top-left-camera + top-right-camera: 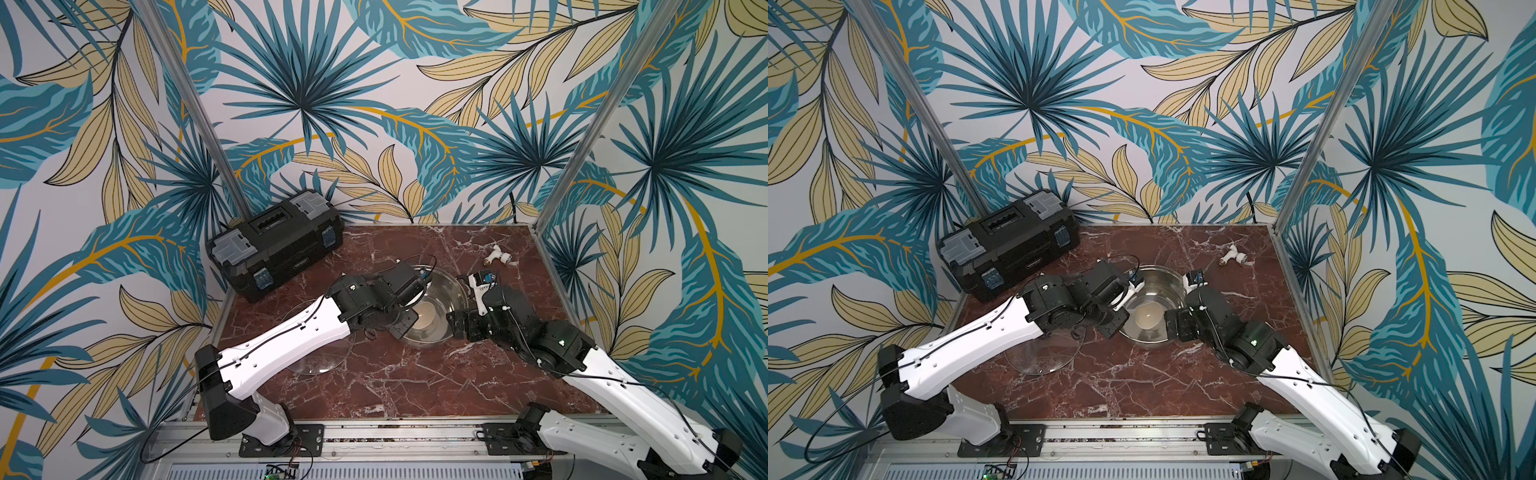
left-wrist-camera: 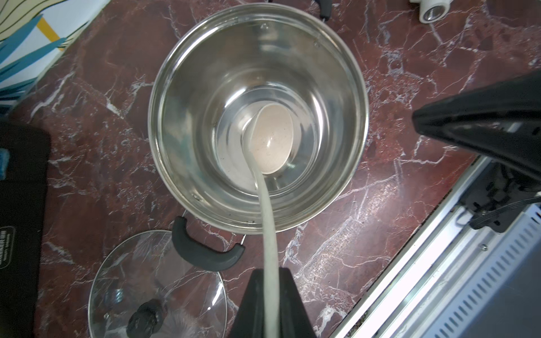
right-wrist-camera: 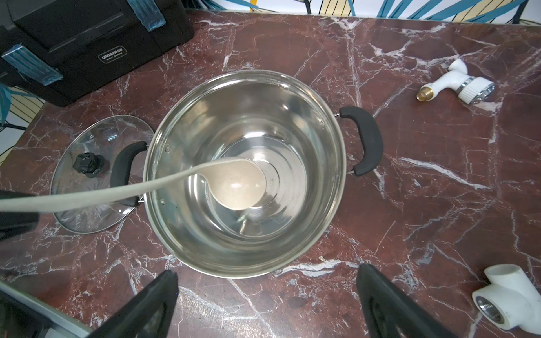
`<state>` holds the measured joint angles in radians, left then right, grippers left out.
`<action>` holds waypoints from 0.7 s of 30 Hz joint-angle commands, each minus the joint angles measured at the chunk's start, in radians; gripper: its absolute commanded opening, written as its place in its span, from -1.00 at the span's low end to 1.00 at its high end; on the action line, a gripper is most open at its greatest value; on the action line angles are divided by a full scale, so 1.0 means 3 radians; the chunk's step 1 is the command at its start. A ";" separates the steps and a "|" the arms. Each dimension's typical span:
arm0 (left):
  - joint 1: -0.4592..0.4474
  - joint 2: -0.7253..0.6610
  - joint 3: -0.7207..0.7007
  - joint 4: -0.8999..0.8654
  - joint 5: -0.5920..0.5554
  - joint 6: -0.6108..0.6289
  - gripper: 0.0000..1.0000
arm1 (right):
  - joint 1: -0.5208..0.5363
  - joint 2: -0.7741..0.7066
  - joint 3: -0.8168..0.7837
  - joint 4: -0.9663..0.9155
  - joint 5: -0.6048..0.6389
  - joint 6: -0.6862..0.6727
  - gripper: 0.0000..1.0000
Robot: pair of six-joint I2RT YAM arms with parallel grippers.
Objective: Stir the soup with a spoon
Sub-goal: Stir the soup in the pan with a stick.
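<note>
Your left pincer (image 2: 268, 273) was pinching the slim handle of the cream plastic ladle (image 2: 270, 137), its bowl low inside the shiny round steel pot (image 2: 187, 164) mid-worktop, looked set for stirring. Right pincer (image 3: 268, 272) hung spread and empty by the pot's right rim, probably just keeping clear.

Robot lab cell dressed up as a kitchen counter: aluminium frame posts (image 1: 191, 104), printed palm-leaf wall panels (image 1: 374, 62), red marble-look tabletop (image 1: 395, 386). Two white-and-black robot arms (image 1: 282, 345) bolted to a slotted metal rail (image 1: 395, 434) at the near edge. Mixed props on top: steel pot (image 1: 448, 289), black toolbox (image 1: 274, 245), white plumbing tap (image 1: 496, 257).
</note>
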<state>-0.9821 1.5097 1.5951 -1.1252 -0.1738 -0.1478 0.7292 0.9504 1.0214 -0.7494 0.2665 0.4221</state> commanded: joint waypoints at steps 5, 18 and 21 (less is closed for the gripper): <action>-0.0001 0.0088 0.0077 -0.0143 -0.0639 -0.0045 -1.00 | 0.0007 0.0012 -0.0159 0.0211 -0.0378 -0.0143 0.99; -0.0004 0.0375 0.0314 0.0624 -0.0344 0.0071 -1.00 | 0.0004 -0.0209 -0.0432 0.0381 -0.0463 -0.0322 0.99; -0.0003 0.0376 0.0317 0.0746 -0.0119 0.0068 -1.00 | 0.0004 -0.0282 -0.0468 0.0359 -0.0391 -0.0326 0.99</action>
<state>-0.9821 1.6291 1.6241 -0.9913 -0.2821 -0.1379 0.7292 0.8913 0.9062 -0.6548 0.1284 0.3435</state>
